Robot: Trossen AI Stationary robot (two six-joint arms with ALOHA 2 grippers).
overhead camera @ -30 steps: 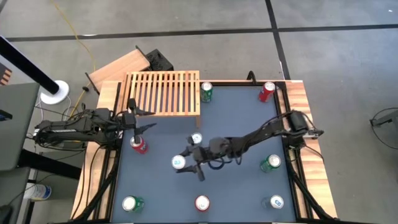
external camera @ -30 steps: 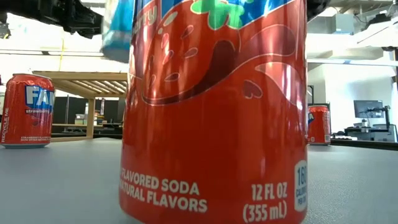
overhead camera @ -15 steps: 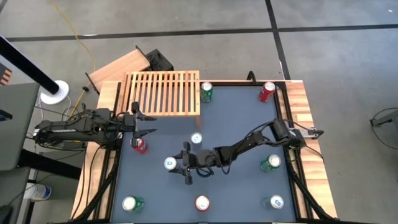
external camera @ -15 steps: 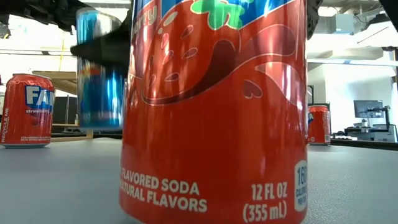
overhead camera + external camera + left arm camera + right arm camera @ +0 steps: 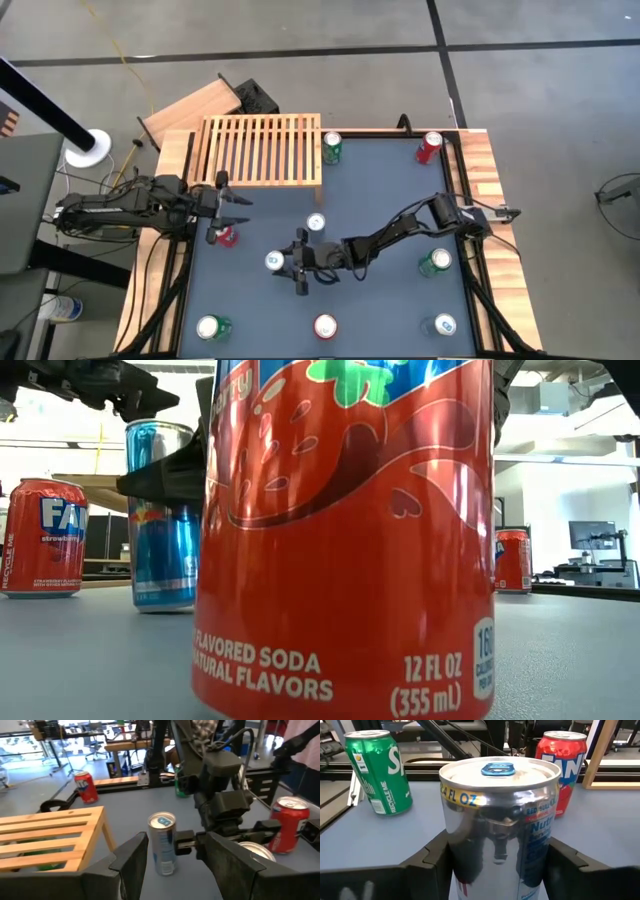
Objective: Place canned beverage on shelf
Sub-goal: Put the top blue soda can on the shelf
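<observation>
Tabletop [image 5: 400, 200] dark, cans scattered | right claw [image 5: 280, 263] pinching can [image 5: 273, 262], upright, base on tabletop | shelf [image 5: 262, 150] well beyond claw | left claw [image 5: 232, 197] spread, idle near shelf | risk: dropping can from loose pinch; tipping slim can [image 5: 316, 223] near claw on swing toward shelf

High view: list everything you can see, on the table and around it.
shelf: one, light wood slats, table's upper-left, nothing on it
green cans: three; beside shelf, right side, lower-left corner
red cans: three; upper-right corner, left side, bottom edge
blue cans: three; centre, lower-right corner, left of centre
wooden board: one, plain, floor behind shelf
left hand: open, between shelf and red can
right hand: closed on left-of-centre blue can
</observation>
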